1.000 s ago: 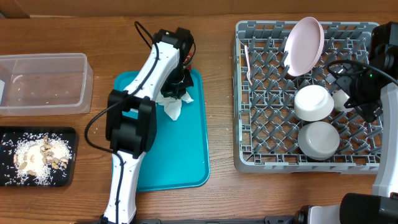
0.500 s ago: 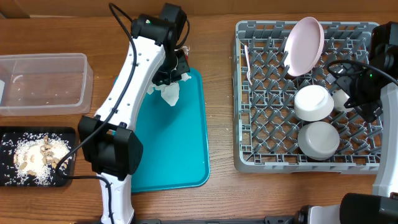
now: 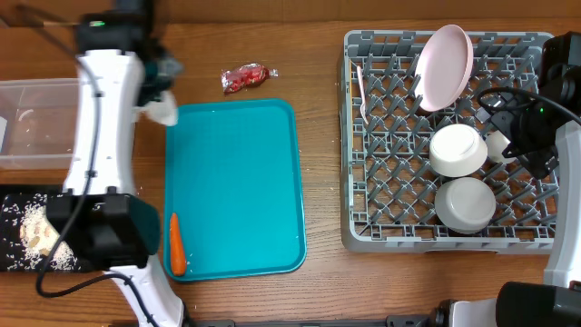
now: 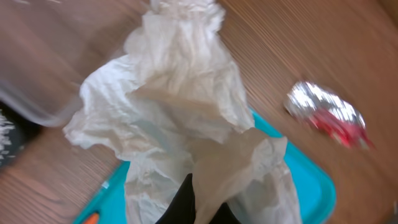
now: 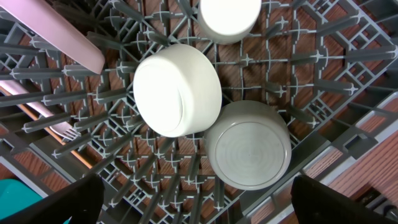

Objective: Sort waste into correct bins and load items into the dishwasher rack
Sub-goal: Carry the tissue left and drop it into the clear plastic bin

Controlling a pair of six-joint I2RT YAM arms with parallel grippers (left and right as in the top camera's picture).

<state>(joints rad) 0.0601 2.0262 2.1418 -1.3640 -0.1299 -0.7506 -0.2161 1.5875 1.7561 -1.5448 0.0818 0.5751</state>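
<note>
From overhead I count one crumpled white napkin (image 3: 164, 110). It dangles from the left gripper (image 3: 161, 82), which is pinched shut on it just beside the right end of the one clear tub (image 3: 36, 123). One red-and-silver foil wrapper (image 3: 245, 78) lies on bare wood above the teal tray (image 3: 241, 182). One orange carrot piece (image 3: 177, 243) lies at that tray's lower left edge. One black tray (image 3: 7, 194) holds the rice-and-nut scraps (image 3: 27, 238) (the left arm (image 3: 95, 136) covers its right half and part of the tub).

In the grey dishwasher rack (image 3: 399, 227) there are six items:
- one plate (image 3: 443, 65), standing on edge
- two upturned bowls, an upper bowl (image 3: 456, 150) and a lower bowl (image 3: 466, 204)
- one fork (image 3: 360, 91), along the left side
- one thin orange-brown stick, beside the fork
- one small cup (image 3: 497, 145), half hidden by the right arm (image 3: 549, 123)

In the left wrist view the napkin fills most of the frame. It is bunched between two dark fingertips (image 4: 185, 202) at the bottom, both showing. The wrapper is blurred, the tub shows only as a smeared corner, and the carrot is just an orange sliver at the bottom edge.

In the right wrist view both bowls show whole. The cup is cut off at the top, and the plate and fork at the left. The right gripper (image 5: 198, 186) hangs over the rack with its jaws wide apart and nothing between them (only two dark fingertips (image 5: 62, 202) show, one in each bottom corner).
</note>
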